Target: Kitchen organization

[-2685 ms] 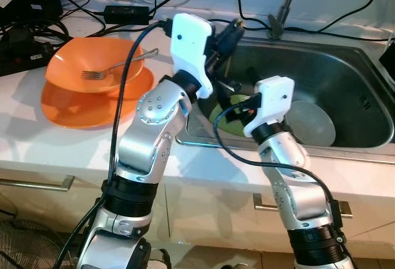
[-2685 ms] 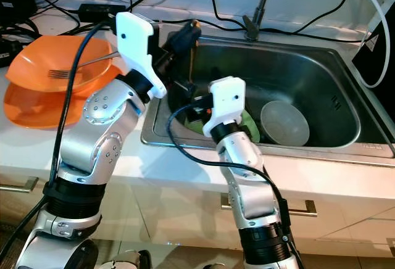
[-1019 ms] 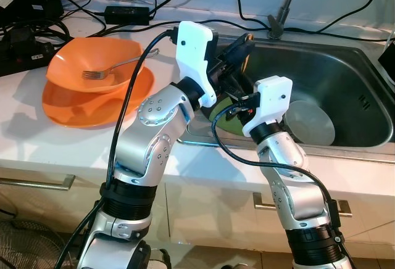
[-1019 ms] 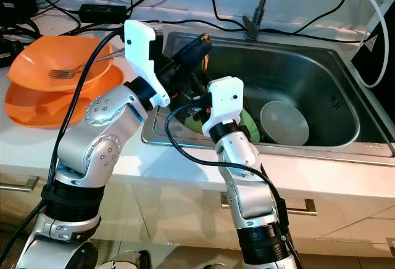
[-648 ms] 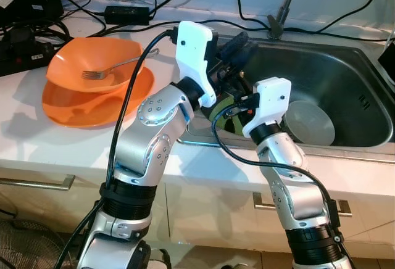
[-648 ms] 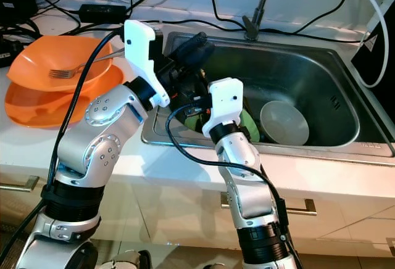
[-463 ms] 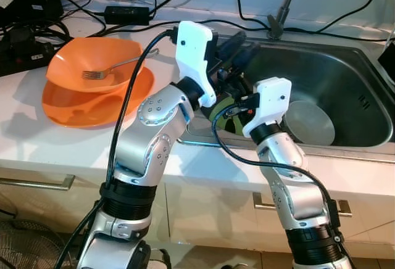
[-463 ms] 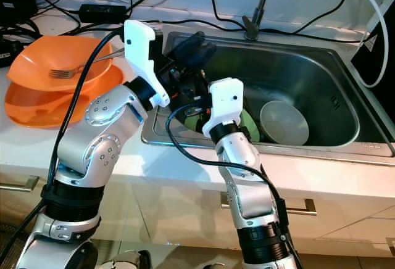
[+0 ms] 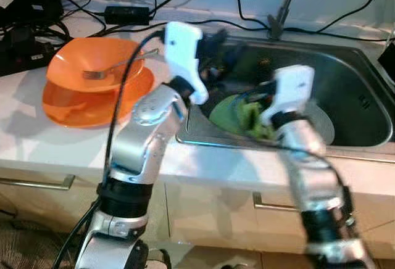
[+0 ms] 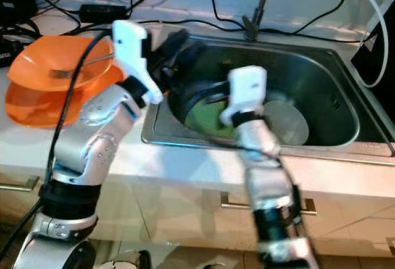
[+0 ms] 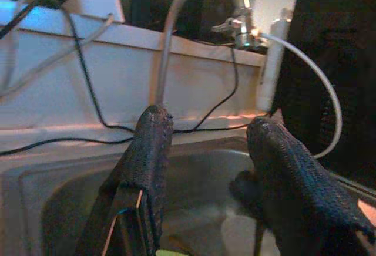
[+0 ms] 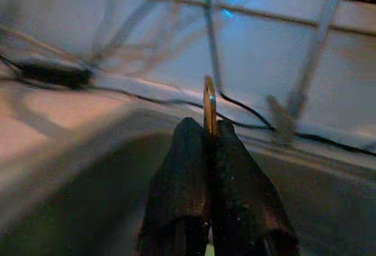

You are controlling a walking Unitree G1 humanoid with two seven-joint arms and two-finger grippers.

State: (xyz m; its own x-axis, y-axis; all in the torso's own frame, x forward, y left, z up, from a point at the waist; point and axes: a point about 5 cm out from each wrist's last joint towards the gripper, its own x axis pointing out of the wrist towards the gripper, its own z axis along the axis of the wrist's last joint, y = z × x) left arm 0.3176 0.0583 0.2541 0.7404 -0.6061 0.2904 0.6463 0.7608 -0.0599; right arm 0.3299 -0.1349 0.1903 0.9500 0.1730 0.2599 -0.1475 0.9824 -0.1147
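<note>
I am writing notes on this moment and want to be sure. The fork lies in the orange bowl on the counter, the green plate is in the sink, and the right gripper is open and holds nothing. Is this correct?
Not fully. The right gripper is shut on a thin gold-edged object, as the right wrist view shows. The fork does lie in the orange bowl, and the green plate is in the sink.

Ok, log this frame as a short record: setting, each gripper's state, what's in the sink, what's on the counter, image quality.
setting: kitchen counter with steel sink
left gripper: open, over the sink's left end, holding nothing
right gripper: shut on a thin upright object, apparently a utensil
in sink: green plate, grey bowl beside it
on counter: orange bowl holding a fork, stacked on an orange plate
image quality: head views motion-blurred around both arms
</note>
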